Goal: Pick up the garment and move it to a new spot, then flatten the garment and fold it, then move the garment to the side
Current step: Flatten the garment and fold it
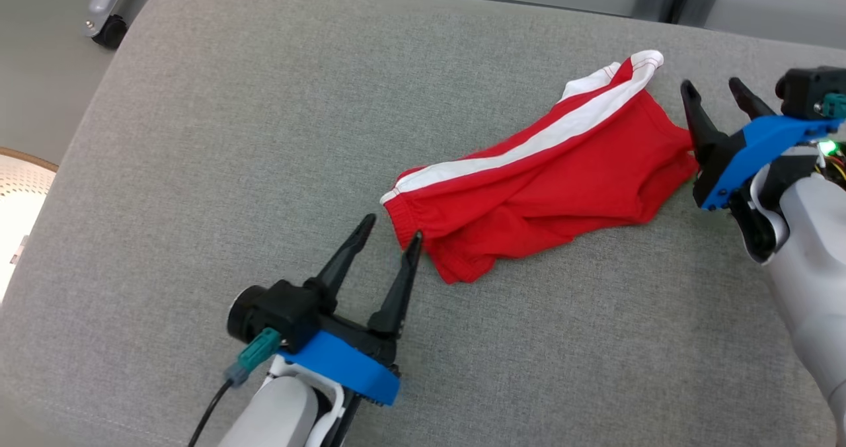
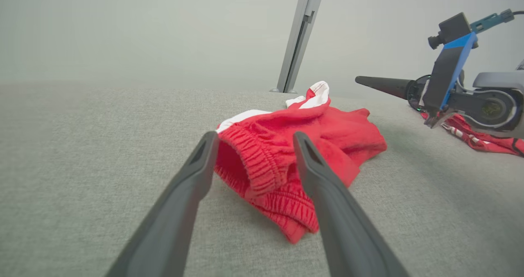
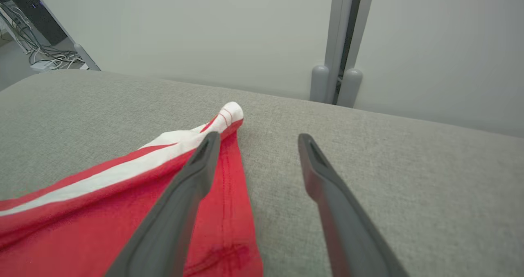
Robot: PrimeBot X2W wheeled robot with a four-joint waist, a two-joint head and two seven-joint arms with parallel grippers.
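Observation:
The garment [image 1: 548, 176] is a pair of red shorts with a white side stripe, lying crumpled on the grey cushion [image 1: 264, 136]. My left gripper [image 1: 391, 230] stands open just left of the elastic waistband [image 2: 262, 166], holding nothing. At the garment's right end my right gripper [image 1: 715, 90] is open too, its left finger over the red hem [image 3: 229, 187] and its right finger over bare cushion. The white-striped leg end [image 3: 230, 112] points to the far side.
The cushion's rounded edge runs along the left, with a caster wheel [image 1: 109, 30] on the floor at the far left and a perforated pale object [image 1: 20, 189] beside the cushion. A grey post [image 3: 337, 43] stands behind the cushion against a pale wall.

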